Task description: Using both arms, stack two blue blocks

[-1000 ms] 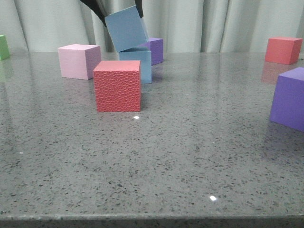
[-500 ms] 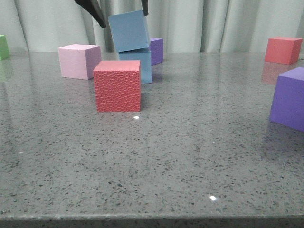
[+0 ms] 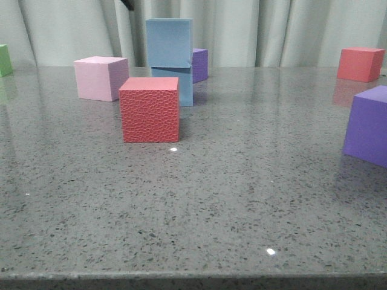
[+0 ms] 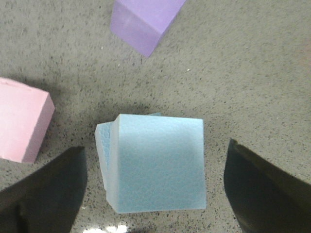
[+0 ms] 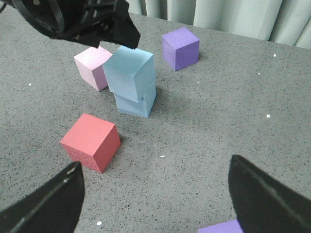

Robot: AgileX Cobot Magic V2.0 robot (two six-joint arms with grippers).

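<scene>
The medium blue block [image 3: 169,42] sits flat on the pale blue block [image 3: 182,86], a little offset, behind the textured red cube [image 3: 149,109]. In the left wrist view my left gripper [image 4: 156,147] is open above the stack, its dark fingers [image 4: 43,194] clear of the upper block [image 4: 160,162] on both sides; an edge of the lower block [image 4: 101,143] shows beneath. Only a finger tip [image 3: 127,3] shows in the front view. My right gripper [image 5: 155,162] is open and empty above the table, well in front of the stack [image 5: 129,73].
A pink cube [image 3: 100,77] stands left of the stack and a small purple cube [image 3: 200,63] behind it. A green cube [image 3: 5,59] is at the far left, a red cube [image 3: 360,63] at the far right, a large purple cube [image 3: 367,124] at the right edge.
The upper blue block was tilted between my left fingers; now it lies flat on the lower block. My left gripper has let go and risen almost out of the front view.
</scene>
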